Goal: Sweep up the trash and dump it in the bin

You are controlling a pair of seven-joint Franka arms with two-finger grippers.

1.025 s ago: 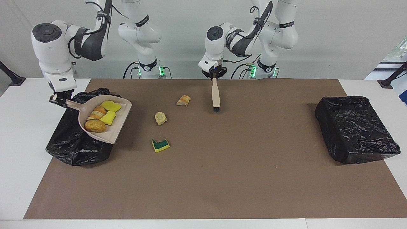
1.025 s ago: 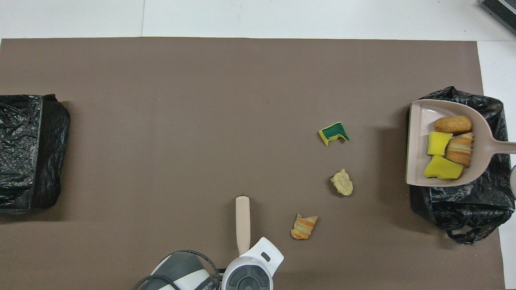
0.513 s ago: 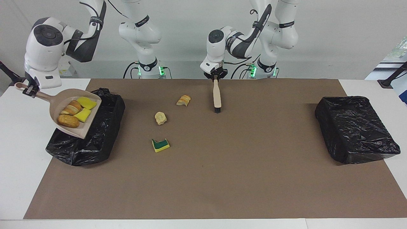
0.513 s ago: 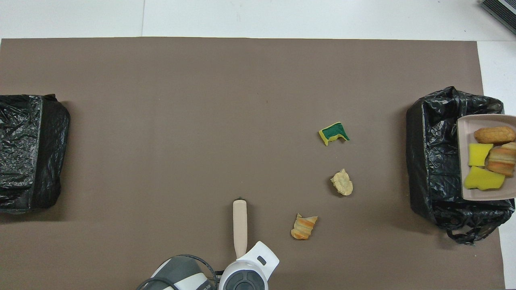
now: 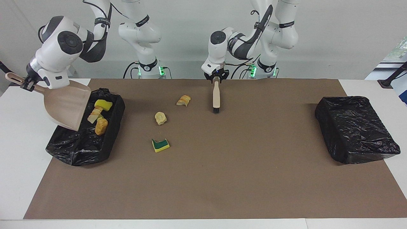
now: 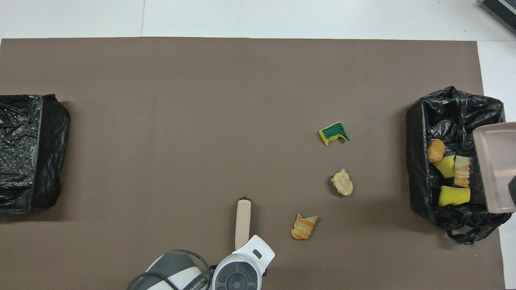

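Observation:
My right gripper (image 5: pixel 25 84) is shut on the handle of the beige dustpan (image 5: pixel 65 106), which is tipped steeply over the black-lined bin (image 5: pixel 79 149) at the right arm's end. The pan (image 6: pixel 496 165) looks empty. Yellow sponge pieces (image 6: pixel 454 195) and orange-tan chunks (image 6: pixel 435 150) are inside the bin (image 6: pixel 419 133). On the mat lie a green-backed sponge (image 5: pixel 160 145), a beige lump (image 5: pixel 160 118) and an orange-tan chunk (image 5: pixel 183 100). My left gripper (image 5: pixel 216 79) is opening to let go of the brush (image 5: pixel 216 97), which is bristles-down beside the orange-tan chunk.
A second black-lined bin (image 5: pixel 356 128) stands at the left arm's end of the brown mat and also shows in the overhead view (image 6: pixel 28 151).
The right gripper carried the loaded dustpan outward over the bin and tipped it. The scraps slid out into the bin. The left gripper with the brush shifted slightly.

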